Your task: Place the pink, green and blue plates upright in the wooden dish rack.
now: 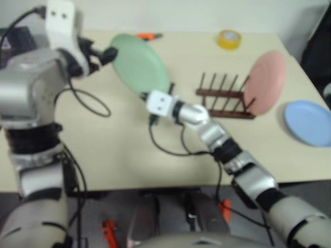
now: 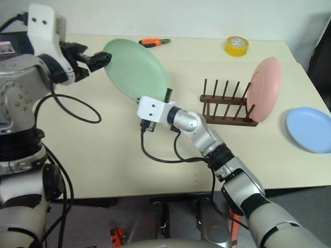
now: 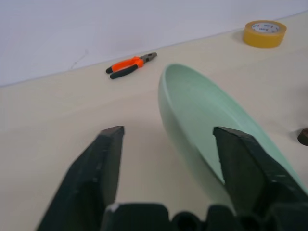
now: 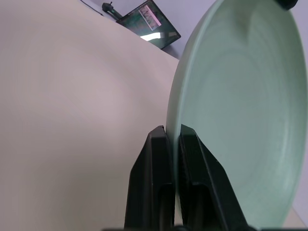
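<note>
At the upper left of the head view I see my left gripper with its fingers spread wide, straddling the upper rim of the green plate without clamping it. That plate is tilted on edge above the table. At its lower edge, centre frame, my right gripper is pinching the rim, both fingers pressed tight on it. Behind the plate, at the top, lie orange-handled pliers and, further right, a roll of yellow tape. Right of centre stands the wooden dish rack, the pink plate upright at its right end. At the far right the blue plate lies flat on the table.
</note>
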Controlling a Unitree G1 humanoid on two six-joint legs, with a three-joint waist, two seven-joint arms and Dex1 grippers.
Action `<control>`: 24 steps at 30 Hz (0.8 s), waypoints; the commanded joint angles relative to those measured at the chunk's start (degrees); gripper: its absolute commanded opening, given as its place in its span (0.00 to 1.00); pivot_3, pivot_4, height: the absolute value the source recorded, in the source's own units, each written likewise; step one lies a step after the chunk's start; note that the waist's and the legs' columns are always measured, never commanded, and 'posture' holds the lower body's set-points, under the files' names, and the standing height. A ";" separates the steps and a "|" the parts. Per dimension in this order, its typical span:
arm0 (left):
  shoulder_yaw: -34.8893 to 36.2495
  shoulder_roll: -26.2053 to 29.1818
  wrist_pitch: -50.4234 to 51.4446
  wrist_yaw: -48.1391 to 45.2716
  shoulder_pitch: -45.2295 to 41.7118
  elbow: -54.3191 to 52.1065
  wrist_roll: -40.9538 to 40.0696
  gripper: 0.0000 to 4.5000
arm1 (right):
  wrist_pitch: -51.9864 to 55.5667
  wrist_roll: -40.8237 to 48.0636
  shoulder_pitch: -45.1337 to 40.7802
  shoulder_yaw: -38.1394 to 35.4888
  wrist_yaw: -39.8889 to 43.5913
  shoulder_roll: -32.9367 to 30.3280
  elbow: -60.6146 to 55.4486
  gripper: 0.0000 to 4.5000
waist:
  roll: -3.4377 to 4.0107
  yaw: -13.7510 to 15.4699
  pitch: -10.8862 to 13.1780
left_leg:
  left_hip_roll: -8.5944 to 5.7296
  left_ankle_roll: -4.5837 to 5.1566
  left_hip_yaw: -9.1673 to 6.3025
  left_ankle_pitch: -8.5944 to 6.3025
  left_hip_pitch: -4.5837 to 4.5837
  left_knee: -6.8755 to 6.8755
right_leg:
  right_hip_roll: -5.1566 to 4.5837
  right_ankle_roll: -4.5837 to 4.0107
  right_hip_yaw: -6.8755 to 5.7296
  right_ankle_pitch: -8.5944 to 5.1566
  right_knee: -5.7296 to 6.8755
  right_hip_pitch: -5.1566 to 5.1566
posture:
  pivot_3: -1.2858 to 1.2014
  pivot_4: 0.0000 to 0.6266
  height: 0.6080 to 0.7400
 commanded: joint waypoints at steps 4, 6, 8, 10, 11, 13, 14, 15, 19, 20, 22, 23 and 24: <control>16.42 6.63 -7.30 -10.52 -1.90 -5.46 -10.60 0.98 | -0.97 2.21 0.05 -2.69 1.41 -0.02 -2.42 0.00 | -0.01 -0.05 0.01 | 0.02 0.00 0.01 0.00 0.00 0.00 | 0.02 -0.04 -0.01 -0.04 -0.02 -0.01 | 0.52 0.24 1.00; 25.61 8.53 -9.28 -16.29 2.32 -7.47 -16.67 0.98 | 0.70 6.06 -1.05 -6.11 2.30 0.29 -2.18 0.00 | -0.05 -0.45 0.03 | 0.06 -0.01 0.08 0.00 0.00 -0.05 | 0.03 -0.07 0.02 -0.06 -0.03 -0.06 | 0.52 0.24 1.00; 30.07 9.66 -10.59 -20.02 7.72 -9.05 -19.63 0.98 | 2.78 10.00 -1.72 -9.28 3.41 0.82 -3.13 0.00 | -0.03 -0.78 0.03 | 0.08 -0.02 0.09 0.00 0.05 -0.11 | 0.04 -0.15 0.02 -0.08 -0.07 -0.04 | 0.52 0.24 1.00; 36.12 9.06 -12.21 -25.62 17.34 -11.15 -23.14 0.98 | 8.30 17.92 -3.65 -15.06 5.47 1.39 -6.03 0.00 | -0.03 -0.61 0.03 | 0.06 -0.03 0.09 0.00 0.22 -0.18 | -0.01 -0.31 -0.01 -0.16 0.02 0.10 | 0.52 0.24 1.00; 38.70 8.19 -12.97 -27.67 21.47 -11.66 -24.99 0.98 | 11.57 22.05 -4.86 -17.87 6.47 1.62 -7.45 0.00 | -0.01 -0.54 0.05 | 0.09 -0.03 0.09 0.00 0.23 -0.19 | 0.00 -0.31 -0.02 -0.18 0.01 0.10 | 0.52 0.24 1.00; 41.48 5.72 -13.18 -30.65 28.55 -12.62 -29.83 0.98 | 18.04 29.64 -7.65 -23.01 8.04 1.71 -9.80 0.00 | -0.02 -0.14 0.05 | 0.14 -0.06 0.04 0.02 0.24 -0.09 | -0.01 -0.38 -0.08 -0.19 0.15 0.11 | 0.52 0.24 1.00; 40.84 4.61 -14.47 -32.43 32.24 -13.71 -30.59 0.98 | 21.23 33.09 -9.36 -25.48 8.23 1.48 -10.64 0.00 | -0.04 0.04 0.06 | 0.21 -0.08 0.01 0.04 0.23 -0.07 | 0.02 -0.37 -0.14 -0.20 0.11 0.11 | 0.52 0.24 1.00; 39.03 3.69 -15.95 -33.09 35.54 -14.21 -29.95 0.98 | 24.90 37.05 -11.48 -28.58 7.66 1.05 -11.50 0.00 | -0.09 0.20 0.03 | 0.25 -0.12 -0.02 0.07 0.23 -0.06 | 0.03 -0.38 -0.18 -0.21 0.10 0.12 | 0.52 0.24 1.00; 29.04 2.84 -21.98 -34.39 43.05 -15.10 -25.11 0.98 | 36.45 47.81 -17.43 -38.40 3.10 -3.20 -14.87 0.00 | -0.12 1.10 0.01 | 0.47 -0.13 0.15 0.08 0.24 -0.06 | 0.04 -0.73 -0.28 -0.37 0.04 0.16 | 0.52 0.24 1.00; 26.53 3.17 -23.13 -34.51 43.59 -14.92 -24.22 0.98 | 38.49 49.00 -18.11 -39.88 1.90 -4.64 -15.45 0.00 | -0.13 1.47 0.00 | 0.53 -0.13 0.19 0.08 0.24 -0.06 | 0.04 -0.76 -0.33 -0.36 -0.01 0.18 | 0.52 0.24 1.00; 20.31 4.37 -25.35 -35.39 44.39 -14.90 -21.67 0.98 | 43.78 51.79 -18.77 -42.93 -0.78 -8.20 -17.00 0.00 | -0.14 1.83 -0.01 | 0.59 -0.14 0.25 0.08 0.23 -0.10 | 0.05 -0.81 -0.35 -0.34 -0.14 0.17 | 0.52 0.24 1.00; 16.92 4.91 -26.34 -35.61 44.35 -15.23 -20.11 0.98 | 46.52 53.16 -18.47 -44.28 -1.97 -10.20 -18.20 0.00 | -0.14 1.84 -0.01 | 0.61 -0.14 0.28 0.07 0.22 -0.10 | 0.04 -0.83 -0.36 -0.35 -0.18 0.17 | 0.52 0.24 1.00; 14.67 5.33 -27.08 -35.66 44.21 -15.36 -19.15 0.98 | 48.40 54.19 -18.28 -45.12 -2.86 -11.54 -18.98 0.00 | -0.11 1.82 0.01 | 0.62 -0.14 0.34 0.07 0.22 -0.14 | 0.04 -0.83 -0.33 -0.35 -0.23 0.17 | 0.52 0.24 1.00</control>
